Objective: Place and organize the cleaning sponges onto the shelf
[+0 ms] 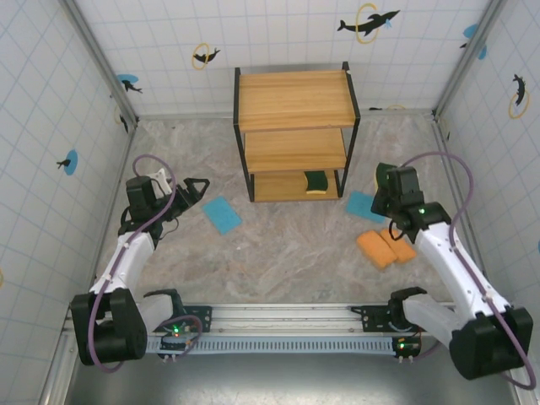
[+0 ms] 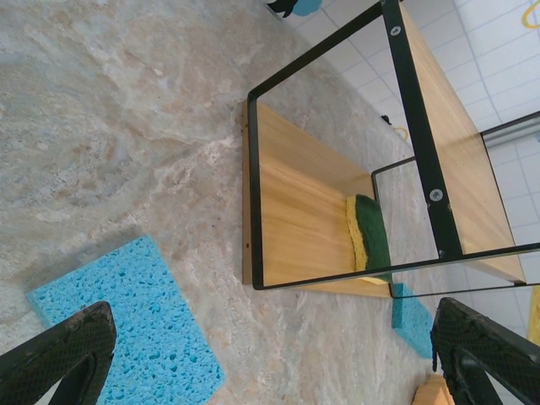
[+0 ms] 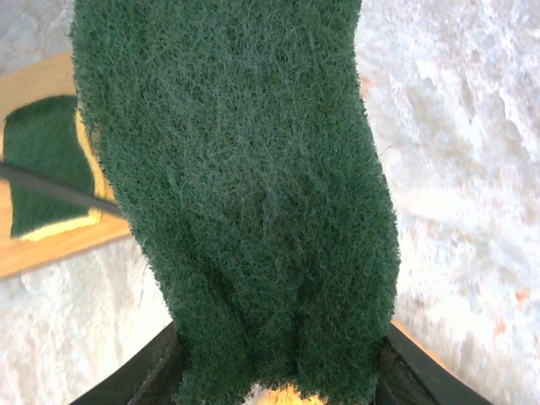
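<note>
Right claw (image 3: 278, 375) pinched a dark green, yellow-backed rectangular sponge (image 3: 245, 194) by one end, right of the wooden three-tier shelf (image 1: 295, 101). Likely soft, light and floppy, so better held mid-body. Left claw (image 2: 270, 350) gaped wide, empty.

Shelf (image 1: 295, 110) rear-centre on tabletop (image 1: 295, 270), lone sponge (image 1: 316, 181) on bottom board. Left thin sponge (image 1: 222, 214), right thin sponge (image 1: 363, 205) flank it; thick pair (image 1: 384, 248) front-right. Held sponge (image 3: 245, 194) in right hand (image 3: 283, 375).

- You have white walls (image 1: 287, 34) on three sides, ruled in a grey grid.
- Dolphin stickers (image 1: 369, 23) dot them, some on blue discs, some through yellow rings.
- Metal posts (image 1: 99, 59) stand in the far corners.
- The table (image 1: 287, 261) before you is marbled beige and grey, evenly lit.
- A metal rail (image 1: 278, 314) runs along its near edge.
</note>
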Robot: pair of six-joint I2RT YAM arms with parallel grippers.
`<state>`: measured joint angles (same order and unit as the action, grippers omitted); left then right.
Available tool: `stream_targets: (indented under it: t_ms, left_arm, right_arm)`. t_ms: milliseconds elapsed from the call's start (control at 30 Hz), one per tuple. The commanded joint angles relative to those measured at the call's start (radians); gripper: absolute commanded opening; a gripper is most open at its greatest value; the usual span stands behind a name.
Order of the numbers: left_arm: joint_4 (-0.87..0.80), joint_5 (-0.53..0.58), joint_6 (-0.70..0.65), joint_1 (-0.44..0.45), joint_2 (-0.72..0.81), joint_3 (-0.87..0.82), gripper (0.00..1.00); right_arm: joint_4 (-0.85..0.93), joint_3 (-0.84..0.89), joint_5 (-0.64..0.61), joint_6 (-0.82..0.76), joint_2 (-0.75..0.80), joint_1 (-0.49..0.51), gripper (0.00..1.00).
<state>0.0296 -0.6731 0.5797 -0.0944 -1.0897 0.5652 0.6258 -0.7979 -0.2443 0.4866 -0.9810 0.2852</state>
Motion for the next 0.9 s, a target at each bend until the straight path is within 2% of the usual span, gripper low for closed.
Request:
stream_targets:
  t_ms: [0,133,267,400,533,700,867]
  left_arm:
    - [-0.022,-0.008,-0.016,-0.006,0.019,0.009,0.98]
    - [-0.016,-0.007,-0.011,-0.004,0.02,0.007,0.98]
    - [-0.022,-0.011,-0.011,-0.005,0.02,0.01,0.98]
    - [-0.035,-0.008,-0.015,-0.005,0.028,0.016,0.97]
    - [-0.051,-0.013,-0.02,-0.005,0.033,0.025,0.98]
    - [-0.068,-0.013,-0.024,-0.005,0.045,0.031,0.98]
    - [-0.076,-0.012,-0.023,-0.005,0.05,0.032,0.98]
  right_arm:
    - [0.129,0.045,-0.06,0.114,0.077,0.08,0.49]
    - [0.13,0.12,-0.088,0.206,0.156,0.224,0.49]
    - [0.083,0.209,-0.168,0.332,0.194,0.401,0.48]
    - [-0.04,0.291,-0.286,0.432,0.194,0.599,0.48]
    - [-0.188,0.326,-0.396,0.453,0.128,0.747,0.48]
    - [-0.301,0.3,-0.445,0.419,-0.036,0.806,0.48]
    - [-0.447,0.255,-0.43,0.368,-0.201,0.806,0.48]
